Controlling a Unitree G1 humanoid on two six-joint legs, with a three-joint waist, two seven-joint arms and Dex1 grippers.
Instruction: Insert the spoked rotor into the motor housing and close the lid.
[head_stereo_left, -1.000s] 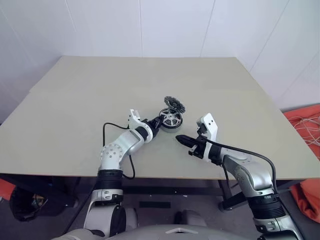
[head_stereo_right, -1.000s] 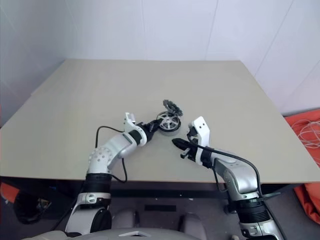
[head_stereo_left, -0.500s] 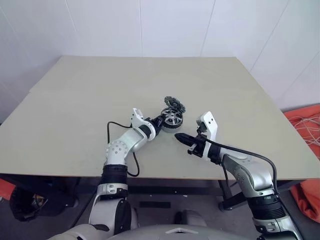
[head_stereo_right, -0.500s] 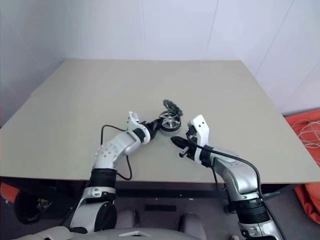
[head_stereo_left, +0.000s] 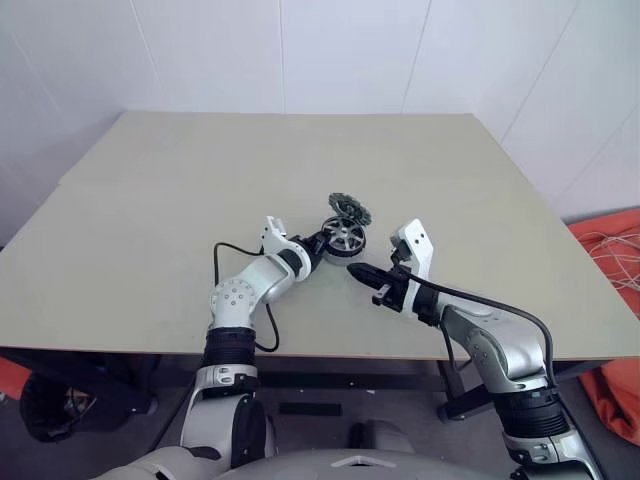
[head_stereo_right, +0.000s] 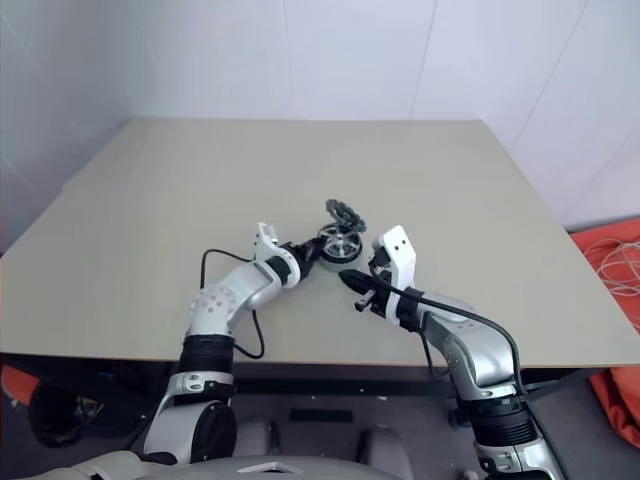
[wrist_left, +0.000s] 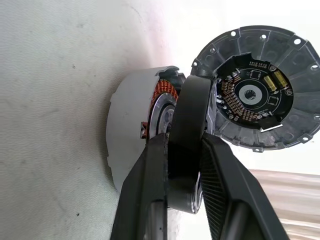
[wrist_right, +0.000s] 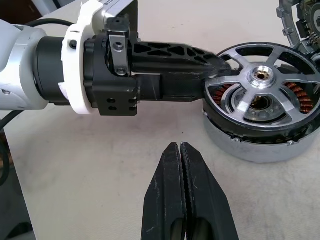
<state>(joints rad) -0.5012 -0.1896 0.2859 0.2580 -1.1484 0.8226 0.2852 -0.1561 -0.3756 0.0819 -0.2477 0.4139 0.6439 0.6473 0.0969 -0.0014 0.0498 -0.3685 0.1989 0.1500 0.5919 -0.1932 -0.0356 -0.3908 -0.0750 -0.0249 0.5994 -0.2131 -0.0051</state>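
your left gripper (wrist_left: 182, 150) fingers straddle the rim of the spoked rotor (wrist_right: 265, 107), sitting tilted on the motor housing (wrist_right: 250, 145) mid-table. your right gripper (wrist_right: 181, 160) is pinched empty nearby. released crooked, the rotor could jam.

Worktop (head_stereo_left: 180, 200) plain beige. Housing (wrist_right: 260, 145) pale grey, copper-red windings inside. Rotor (wrist_right: 260, 107) black rim, silver spoked face. Lid (wrist_left: 257, 90) dark grey, gold-dotted centre. Fingers (wrist_right: 172, 55) black. Orange cloth (head_stereo_left: 610, 240) right edge.
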